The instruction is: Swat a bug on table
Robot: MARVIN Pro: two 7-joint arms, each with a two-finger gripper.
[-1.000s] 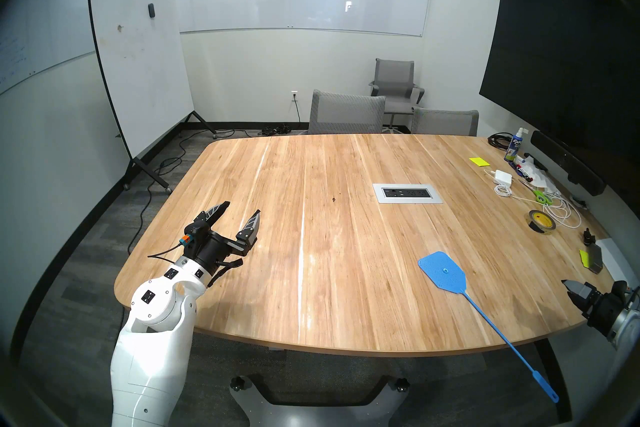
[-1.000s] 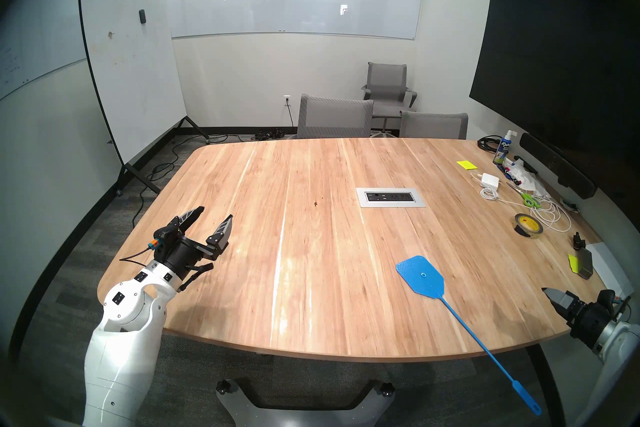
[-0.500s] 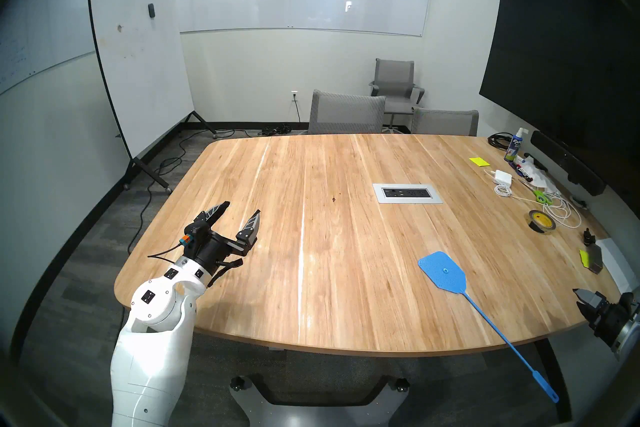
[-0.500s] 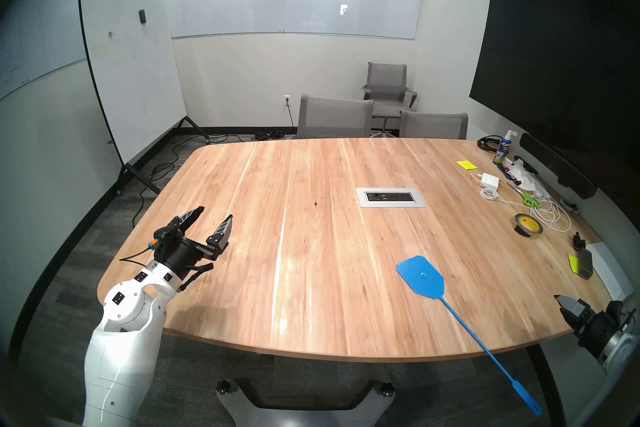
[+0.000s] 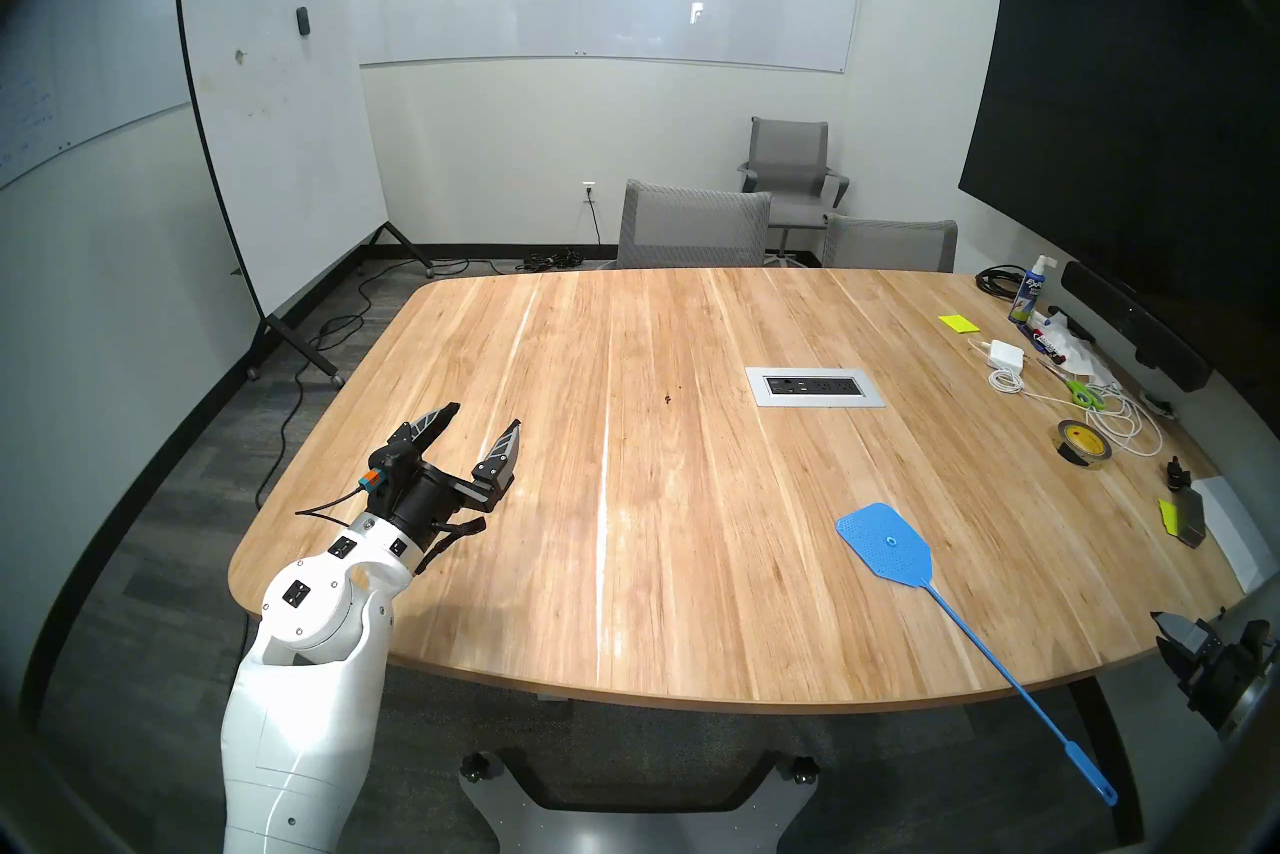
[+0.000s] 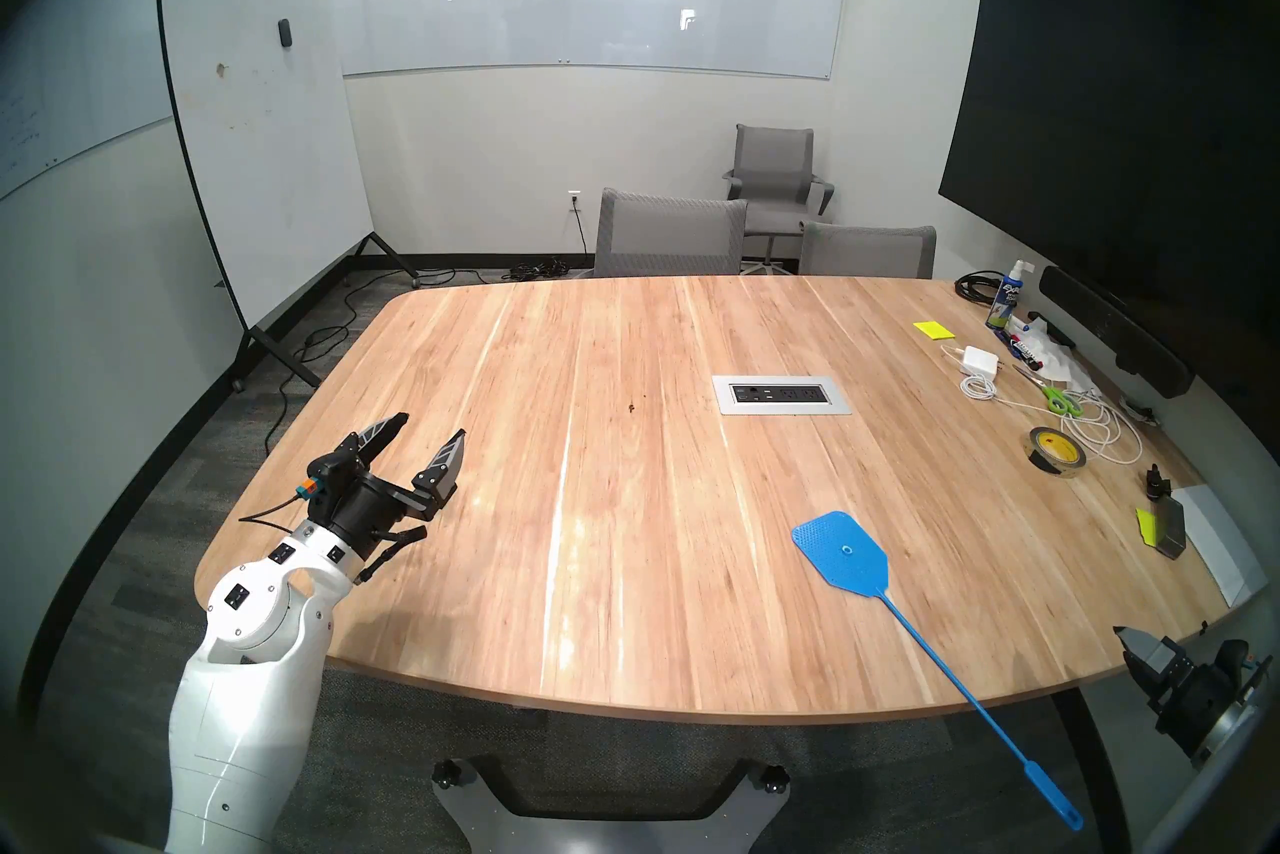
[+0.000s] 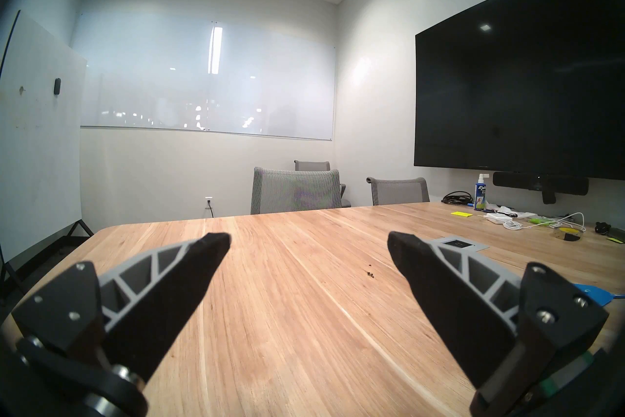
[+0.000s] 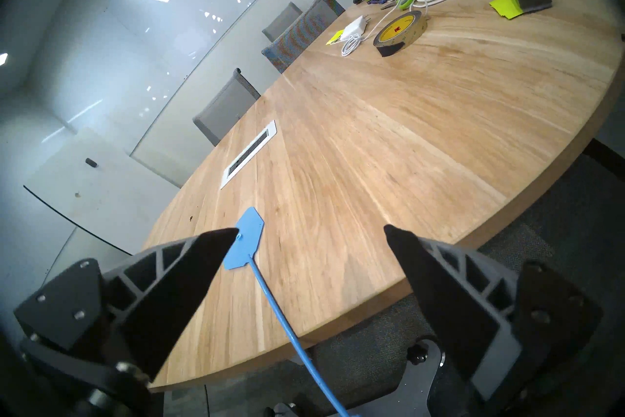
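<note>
My right gripper [image 8: 309, 230] is wide open, empty, off the table [image 5: 692, 624] edge. Swatter [image 5: 886, 544] handle sticks out toward it, so right arm's nearer. Bug [image 5: 667, 398] sits mid table, left of plug panel [image 5: 814, 386]; left gripper [image 5: 485, 416] open too

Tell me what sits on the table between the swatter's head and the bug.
Nothing visible: only bare table lies between the swatter and the bug. The outlet panel sits off to the right of that line.

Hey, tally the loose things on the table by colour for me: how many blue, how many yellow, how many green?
Blue: 2, fly swatter, spray bottle
Yellow: 2, sticky pad, sticky note
Green: 1, scissors
Total: 5
</note>
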